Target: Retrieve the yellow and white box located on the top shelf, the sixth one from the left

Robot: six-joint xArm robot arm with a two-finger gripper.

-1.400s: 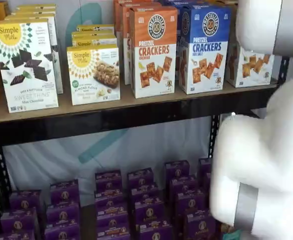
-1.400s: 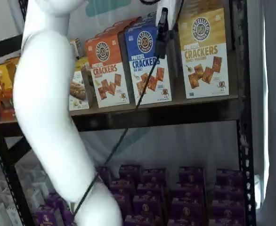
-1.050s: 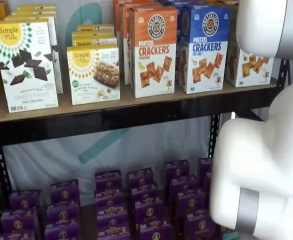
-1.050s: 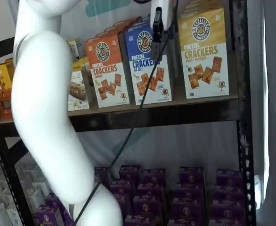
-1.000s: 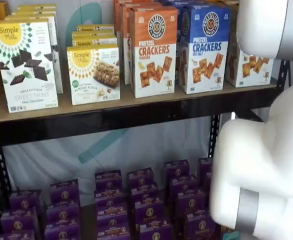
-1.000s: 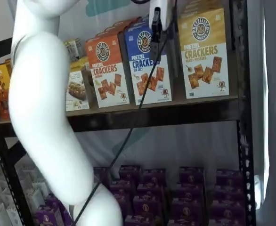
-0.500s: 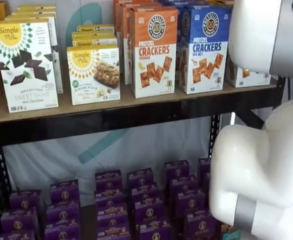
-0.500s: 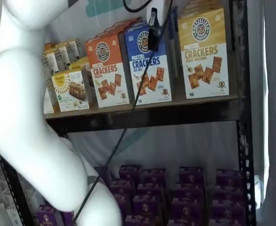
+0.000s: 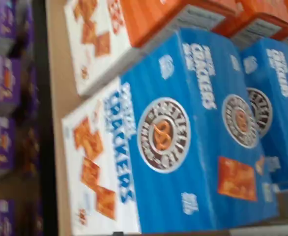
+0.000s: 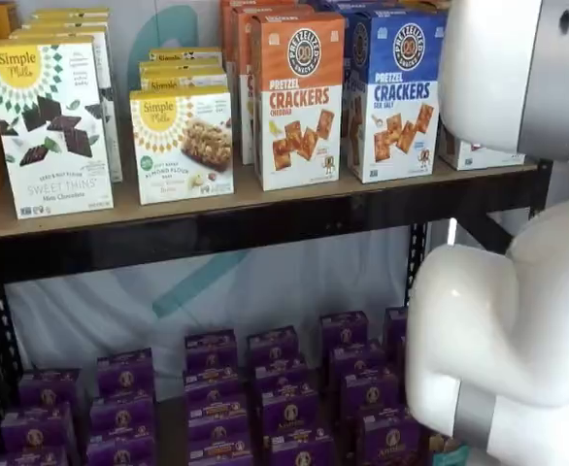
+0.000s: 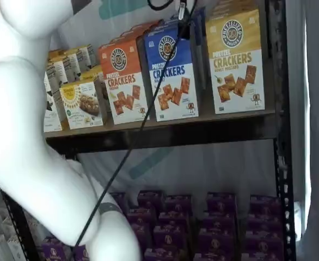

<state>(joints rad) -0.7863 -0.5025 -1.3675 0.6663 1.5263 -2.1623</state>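
– Pincer [image 11: 182,10] hangs at the top edge of a shelf view, level with the top of the blue-and-white box [image 11: 172,73]. Is it spread or pressed together?

– Cannot tell. Only a dark tip shows, with the cable [image 11: 143,125] trailing below it.

– Where is the yellow and white box [image 11: 235,60]?

– Standing upright just beside the blue-and-white box, on the side away from the orange-and-white box [image 11: 124,81]. Nothing touches it. In a shelf view the white arm [image 10: 508,311] covers all but its lower corner [image 10: 469,155].

– Why hang there?

– Judging by the wrist view, filled by the blue-and-white box [image 9: 183,147], the pincer is not yet lined up. It looks raised to clear the box tops before crossing to the neighbour.
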